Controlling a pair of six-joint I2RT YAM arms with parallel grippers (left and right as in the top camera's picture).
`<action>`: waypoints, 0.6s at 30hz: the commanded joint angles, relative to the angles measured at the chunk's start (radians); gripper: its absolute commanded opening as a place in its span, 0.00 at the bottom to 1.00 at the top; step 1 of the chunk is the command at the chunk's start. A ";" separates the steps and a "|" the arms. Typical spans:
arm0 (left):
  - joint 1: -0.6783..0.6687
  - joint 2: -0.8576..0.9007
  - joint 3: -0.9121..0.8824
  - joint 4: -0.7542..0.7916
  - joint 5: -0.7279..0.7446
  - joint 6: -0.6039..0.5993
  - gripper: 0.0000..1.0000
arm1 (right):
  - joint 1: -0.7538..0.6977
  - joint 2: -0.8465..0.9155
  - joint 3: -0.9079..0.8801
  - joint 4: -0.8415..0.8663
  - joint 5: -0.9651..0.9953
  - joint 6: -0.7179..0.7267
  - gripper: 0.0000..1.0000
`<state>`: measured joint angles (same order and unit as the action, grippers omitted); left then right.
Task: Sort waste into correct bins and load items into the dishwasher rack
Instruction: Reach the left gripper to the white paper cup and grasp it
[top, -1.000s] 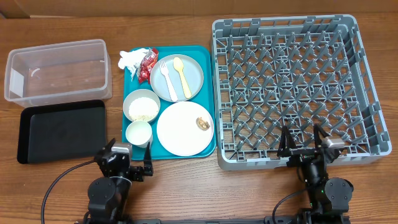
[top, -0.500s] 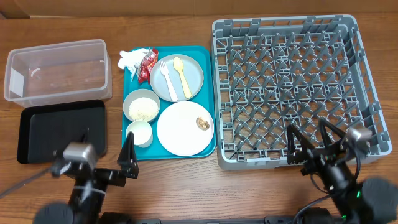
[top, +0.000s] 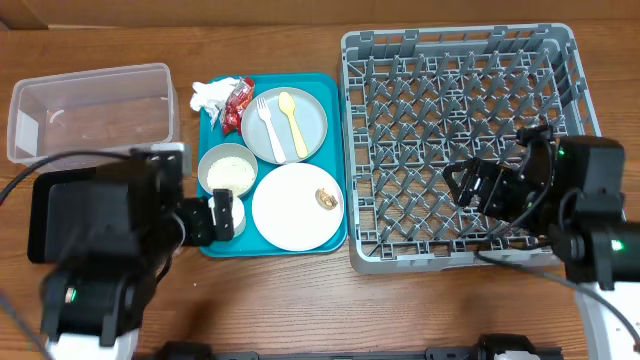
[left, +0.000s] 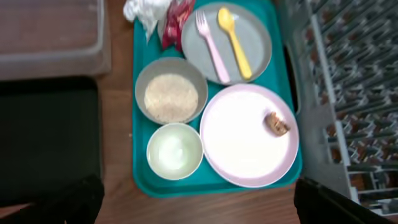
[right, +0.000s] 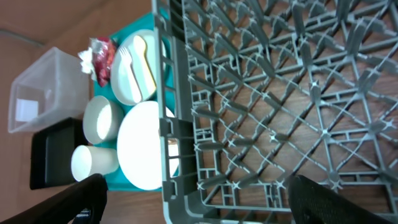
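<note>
1. The left gripper (left: 198, 196) is hanging at the near edge of the teal tray (left: 138, 93), claw spread wide and empty, facing the white-pink plate (left: 239, 137), cup (left: 175, 151) and napkin (left: 144, 11) sitting there.
2. The right gripper (right: 198, 186), also spread, is hovering above the bare dishwasher rack (right: 280, 93), probably waiting for dishes.
3. The clear tub (left: 50, 31) and black tray (left: 46, 137) are lying beside the teal tray, handy for waste.

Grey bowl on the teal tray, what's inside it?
The grey bowl holds loose white rice-like grains, spread across its middle. Its inner wall shows bare around them. The bowl's bottom under the grains is covered, so anything beneath them cannot be seen.
</note>
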<state>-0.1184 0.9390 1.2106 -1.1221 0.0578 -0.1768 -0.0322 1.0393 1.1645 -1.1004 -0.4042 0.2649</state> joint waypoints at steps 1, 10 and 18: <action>-0.001 0.080 0.015 -0.036 -0.040 0.038 1.00 | -0.002 0.020 0.028 0.000 -0.012 -0.011 0.97; 0.223 0.338 0.013 -0.093 0.084 0.016 0.90 | -0.002 0.021 0.028 -0.012 -0.013 -0.010 1.00; 0.229 0.566 0.013 -0.063 0.153 0.141 0.47 | -0.002 0.022 0.028 -0.009 -0.012 -0.010 1.00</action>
<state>0.1093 1.4414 1.2110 -1.1881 0.1654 -0.1005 -0.0322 1.0668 1.1645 -1.1156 -0.4118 0.2615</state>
